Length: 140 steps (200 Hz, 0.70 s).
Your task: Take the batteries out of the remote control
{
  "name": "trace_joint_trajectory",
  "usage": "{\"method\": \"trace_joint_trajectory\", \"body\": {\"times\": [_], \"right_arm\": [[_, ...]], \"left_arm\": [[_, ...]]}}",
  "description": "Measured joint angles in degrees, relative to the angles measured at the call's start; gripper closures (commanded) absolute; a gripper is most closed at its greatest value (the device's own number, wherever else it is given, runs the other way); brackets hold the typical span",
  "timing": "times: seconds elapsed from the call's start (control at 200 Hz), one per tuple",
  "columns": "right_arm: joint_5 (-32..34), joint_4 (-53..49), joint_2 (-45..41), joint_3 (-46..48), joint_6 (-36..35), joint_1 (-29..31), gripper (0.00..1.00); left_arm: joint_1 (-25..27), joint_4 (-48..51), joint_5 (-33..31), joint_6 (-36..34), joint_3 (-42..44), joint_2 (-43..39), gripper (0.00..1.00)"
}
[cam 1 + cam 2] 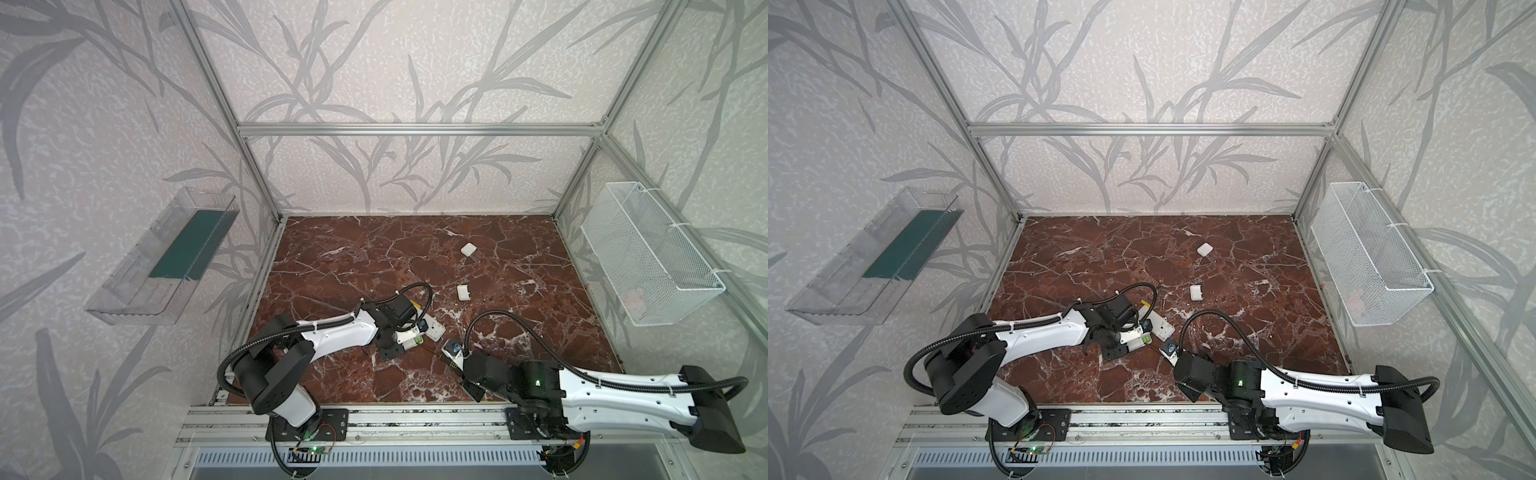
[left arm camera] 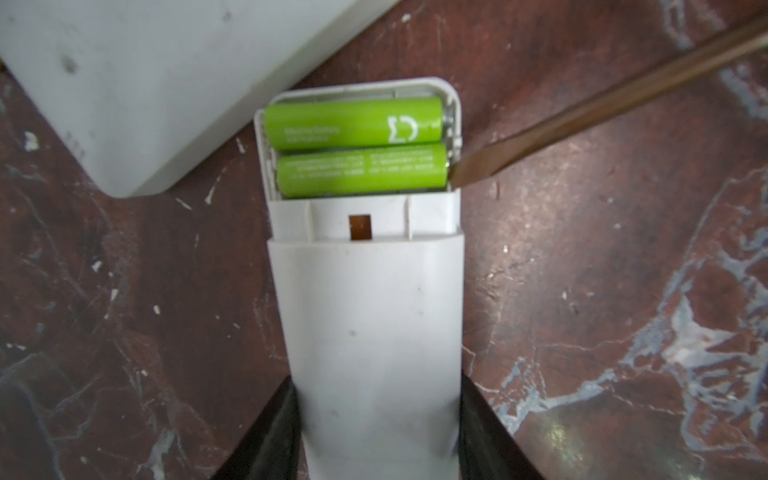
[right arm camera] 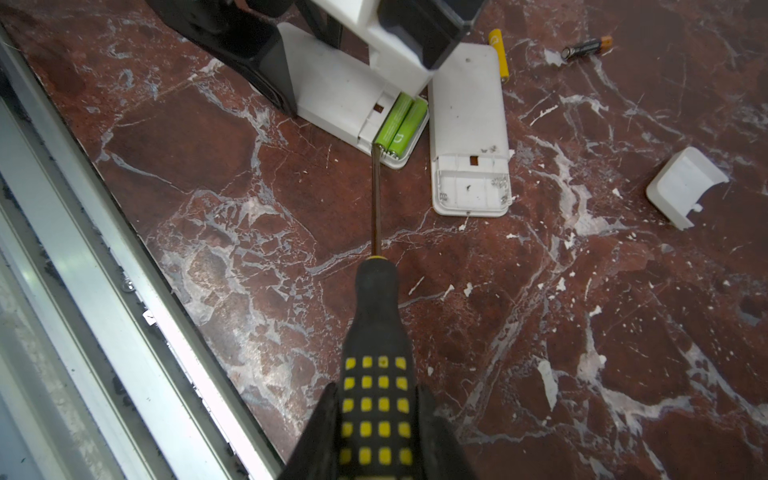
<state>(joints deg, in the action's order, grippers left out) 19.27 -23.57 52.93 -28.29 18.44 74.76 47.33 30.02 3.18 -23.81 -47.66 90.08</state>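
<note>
Snugly, two lime-green batteries [image 2: 357,151] lie side by side in the open compartment of the white remote [image 2: 374,324], which the left gripper [image 2: 378,415] clamps by its sides on the counter [image 2: 602,291]. The right gripper [image 3: 376,415] is closed round the screwdriver [image 3: 376,316] handle, its blade tip at one battery's end.

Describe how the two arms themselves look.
The left arm and right arm have white shells with black joints and bases. Black ribbed cables loop alongside each. The fingers are black; a green light glows on the right arm.
</note>
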Motion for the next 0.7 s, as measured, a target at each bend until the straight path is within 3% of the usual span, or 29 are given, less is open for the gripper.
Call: {"method": "trace_joint_trajectory", "body": {"times": [0.7], "right_arm": [[1.77,3.45,3.41,3.82,10.14,3.89,1.0]], "left_arm": [[0.09,0.02,-0.11,0.24,0.0,0.02,0.73]]}}
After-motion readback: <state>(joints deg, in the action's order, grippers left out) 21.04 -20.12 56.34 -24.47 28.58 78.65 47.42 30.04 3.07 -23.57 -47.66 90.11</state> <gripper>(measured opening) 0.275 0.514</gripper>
